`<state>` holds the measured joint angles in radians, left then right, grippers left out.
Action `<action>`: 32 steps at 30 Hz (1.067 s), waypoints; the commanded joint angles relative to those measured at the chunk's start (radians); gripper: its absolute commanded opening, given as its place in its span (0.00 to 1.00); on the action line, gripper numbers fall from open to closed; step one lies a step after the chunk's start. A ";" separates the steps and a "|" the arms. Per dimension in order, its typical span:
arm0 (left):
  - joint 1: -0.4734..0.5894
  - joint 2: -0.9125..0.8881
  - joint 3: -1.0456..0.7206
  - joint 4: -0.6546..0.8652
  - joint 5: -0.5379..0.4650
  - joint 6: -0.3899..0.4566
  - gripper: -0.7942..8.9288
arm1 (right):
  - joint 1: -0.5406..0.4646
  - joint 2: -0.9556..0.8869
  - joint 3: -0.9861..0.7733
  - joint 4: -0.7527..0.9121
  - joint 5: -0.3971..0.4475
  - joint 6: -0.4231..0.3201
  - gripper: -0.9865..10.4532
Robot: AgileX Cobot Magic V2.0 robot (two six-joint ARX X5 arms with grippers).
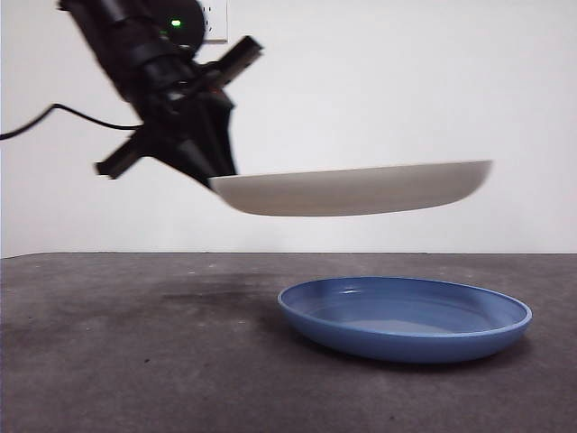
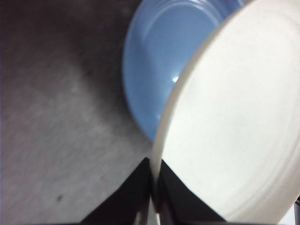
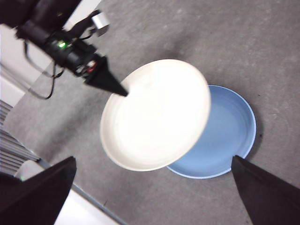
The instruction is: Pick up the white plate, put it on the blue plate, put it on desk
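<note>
1. cream-white and matte, the white plate (image 1: 361, 189) hangs level in the air, partly over the blue plate (image 1: 406, 317); we judge it stiff, light and breakable.
2. our left gripper (image 2: 152, 199) pinches its rim, the sensible hold; the right gripper (image 3: 154, 187) waits, jaws wide apart.
3. the dark grey desk (image 1: 135, 361) looks flat and grippy, before a plain white wall (image 1: 406, 90).

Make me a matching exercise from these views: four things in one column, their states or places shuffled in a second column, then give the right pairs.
Things
1. round matte cream-white plate
2. round glossy blue plate
3. left end effector
4. right end effector

States
A. lying flat on the dark grey mottled desk
B. open, high above both plates, holding nothing
C. held in the air, partly over the other plate
D. shut on a plate's rim

Pairs: 1-C, 2-A, 3-D, 4-B
</note>
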<state>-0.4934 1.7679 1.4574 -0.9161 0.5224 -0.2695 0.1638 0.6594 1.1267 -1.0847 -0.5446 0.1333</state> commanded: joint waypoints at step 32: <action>-0.089 0.376 0.253 0.053 -0.045 -0.001 0.09 | 0.004 -0.016 0.095 -0.048 0.003 -0.040 0.68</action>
<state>-0.5743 2.1159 1.6817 -0.8715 0.4755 -0.2787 0.1638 0.6373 1.2026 -1.1385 -0.5446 0.1009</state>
